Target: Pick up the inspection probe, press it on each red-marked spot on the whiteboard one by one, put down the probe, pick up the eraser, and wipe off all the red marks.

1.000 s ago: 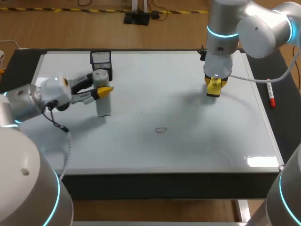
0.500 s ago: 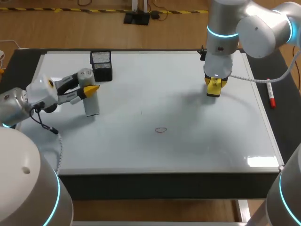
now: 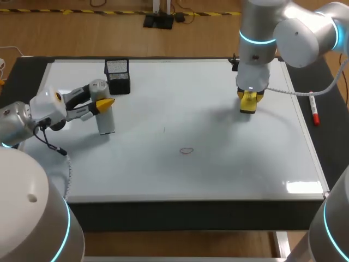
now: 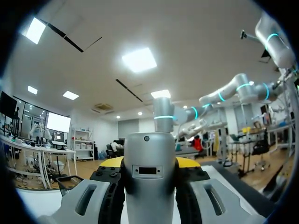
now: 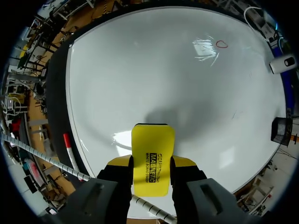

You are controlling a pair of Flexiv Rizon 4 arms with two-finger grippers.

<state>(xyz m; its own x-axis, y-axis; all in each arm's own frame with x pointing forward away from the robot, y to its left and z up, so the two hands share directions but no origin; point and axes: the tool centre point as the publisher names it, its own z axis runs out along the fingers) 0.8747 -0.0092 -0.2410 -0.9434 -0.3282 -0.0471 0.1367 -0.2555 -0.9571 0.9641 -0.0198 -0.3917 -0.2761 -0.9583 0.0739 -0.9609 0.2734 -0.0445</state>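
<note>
The inspection probe, a silver cylinder, is held upright in the air over the left of the whiteboard, and my left gripper is shut on its upper part. In the left wrist view the probe fills the gap between the yellow tips. My right gripper hangs over the board's back right, shut on the yellow eraser. The eraser sticks out ahead of the fingers, above bare board. One small red ring mark lies near the board's middle, apart from both grippers; the red ring mark also shows far ahead of the eraser.
A black mesh holder stands at the board's back left, just behind the probe. A red-capped marker pen lies on the dark table to the right of the board's edge.
My left gripper carried the probe leftward and a little back across the board, then stopped over the last half second. The right arm and eraser have not moved.
</note>
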